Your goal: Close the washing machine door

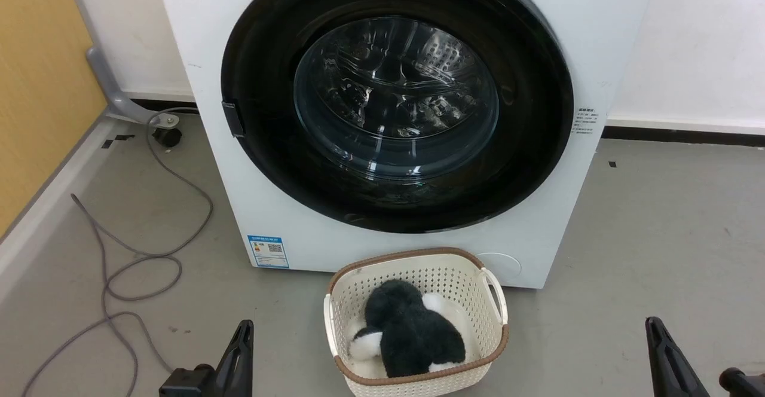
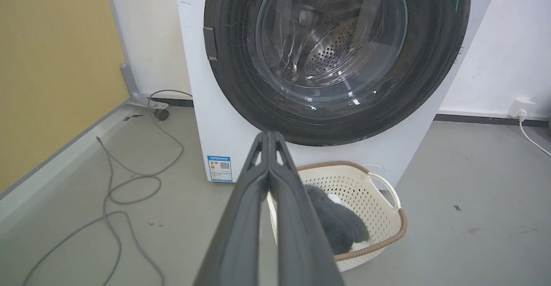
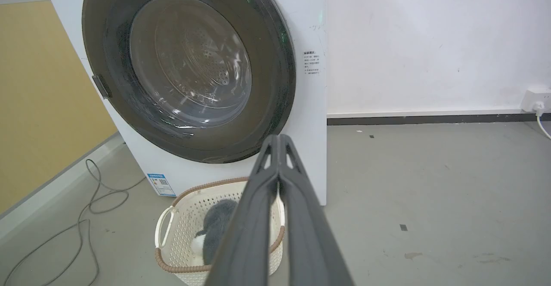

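The washing machine door (image 1: 397,101) sits flush in the front of the washing machine (image 1: 287,223), so we judge it shut already. We hold our left gripper (image 2: 269,137) and right gripper (image 3: 280,139) low, clear of it either side of the basket (image 1: 418,259), jaws pinched together on nothing.

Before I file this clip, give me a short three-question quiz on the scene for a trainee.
1. True or false: the washing machine door stands swung wide open from the washing machine.
2. What lies in the basket? A) a black and white plush toy B) folded towels C) nothing
3. Fill in: the left gripper and the right gripper each have their jaws ____.
Key: 1 false, it lies flush against the front. 2 A. 3 shut.
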Tool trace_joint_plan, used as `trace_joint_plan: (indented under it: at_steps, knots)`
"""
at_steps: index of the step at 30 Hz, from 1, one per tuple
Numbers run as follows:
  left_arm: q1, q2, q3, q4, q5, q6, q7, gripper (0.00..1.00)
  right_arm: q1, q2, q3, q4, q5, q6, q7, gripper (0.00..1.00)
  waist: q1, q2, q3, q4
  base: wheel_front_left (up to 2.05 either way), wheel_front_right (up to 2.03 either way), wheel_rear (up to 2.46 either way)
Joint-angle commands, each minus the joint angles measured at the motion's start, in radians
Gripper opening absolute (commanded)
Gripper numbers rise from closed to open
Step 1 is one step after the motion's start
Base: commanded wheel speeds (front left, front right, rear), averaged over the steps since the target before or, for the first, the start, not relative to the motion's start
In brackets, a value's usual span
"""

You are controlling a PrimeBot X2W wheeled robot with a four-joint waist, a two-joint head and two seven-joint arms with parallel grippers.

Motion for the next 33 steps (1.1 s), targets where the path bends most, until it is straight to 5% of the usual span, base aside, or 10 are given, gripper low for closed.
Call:
trace_joint_plan:
  at_steps: [1,33]
  knots:
    - [-0.014,-0.001,0.004,-0.006,0.009,0.003,0.005,0.00,-0.022,0.001,0.003,0.005,-0.011,0.000,0.003,0.00,0.0001,0.0000,0.001,-0.001,0.00,0.00,0.00]
    - [-0.047,-0.008,0.022,-0.038,0.044,0.008,0.064,0.00,-0.081,0.003,0.030,0.024,-0.064,0.000,0.040,0.00,0.0001,0.0000,0.024,-0.018,0.00,0.00,0.00]
